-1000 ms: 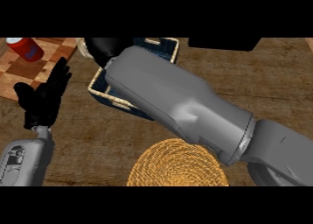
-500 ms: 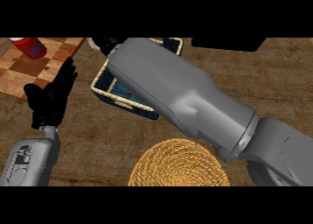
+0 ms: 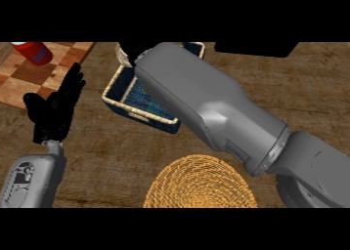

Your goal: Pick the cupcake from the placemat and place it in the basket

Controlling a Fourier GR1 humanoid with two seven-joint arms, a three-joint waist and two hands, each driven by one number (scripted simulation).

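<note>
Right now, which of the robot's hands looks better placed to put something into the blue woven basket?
The right. Its grey forearm stretches across the blue woven basket with the pale rim, with the black right hand at the far rim. The left hand rests open beside the basket, fingers up.

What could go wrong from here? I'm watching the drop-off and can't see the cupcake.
1. The right forearm covers most of the basket, and the right robot hand barely shows above its far rim, so the cupcake is hidden; a release might land on the rim or outside.
2. The forearm lies low over the basket; pulling back could perhaps nudge its wicker edge.
3. The left robot hand rests open just left of the basket, where a shifted basket could meet it.
</note>
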